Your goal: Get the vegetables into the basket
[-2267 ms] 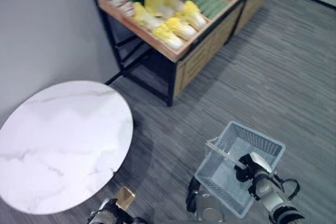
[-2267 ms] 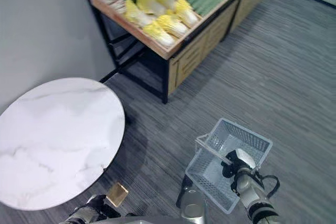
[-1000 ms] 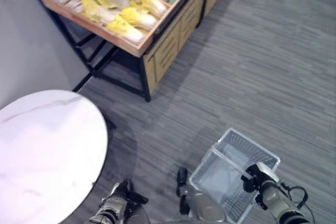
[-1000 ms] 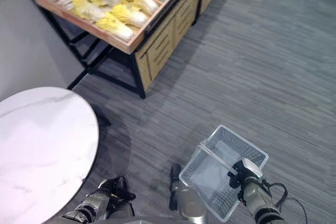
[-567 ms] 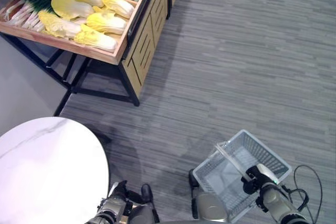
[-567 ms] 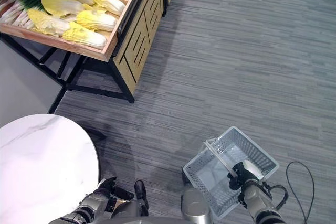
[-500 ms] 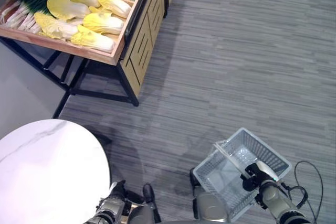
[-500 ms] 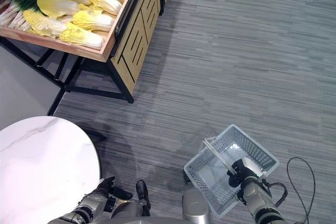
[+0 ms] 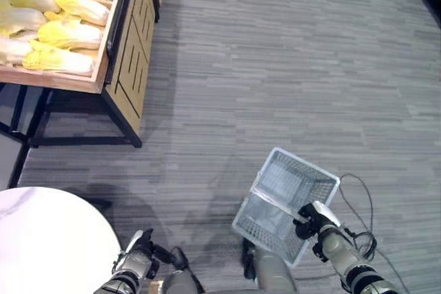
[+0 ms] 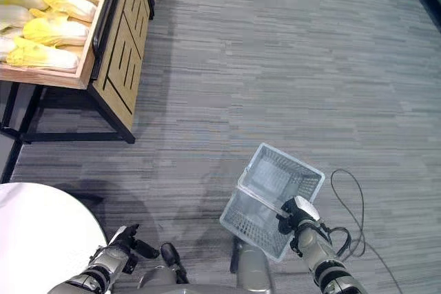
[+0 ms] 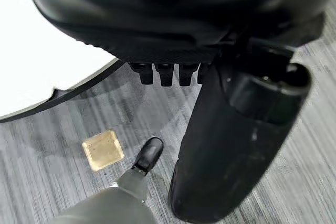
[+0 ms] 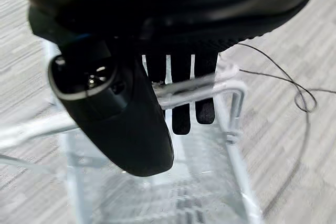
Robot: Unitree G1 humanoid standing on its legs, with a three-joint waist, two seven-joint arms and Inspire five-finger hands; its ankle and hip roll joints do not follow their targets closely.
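The right hand (image 10: 295,215) is curled round the handle of the empty white wire basket (image 10: 272,197), carried above the grey floor. The yellow-green cabbages (image 10: 48,32) lie close together, at the wooden produce shelf's (image 10: 93,46) near edge. The left hand (image 9: 138,256) hangs low, fingers open, holding nothing. My guess: approach the shelf next.

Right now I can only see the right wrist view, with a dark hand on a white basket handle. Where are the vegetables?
Observer: Pale yellow cabbages lie in a wooden crate on a stand, far ahead and to the robot's left of the white mesh basket.
Operator: Is anything in the basket yet?
Observer: No. The head views show it empty, hanging from the right hand, whose fingers curl round the handle.
Operator: What's by the other hand?
Observer: The left hand is low beside a round white marble table.
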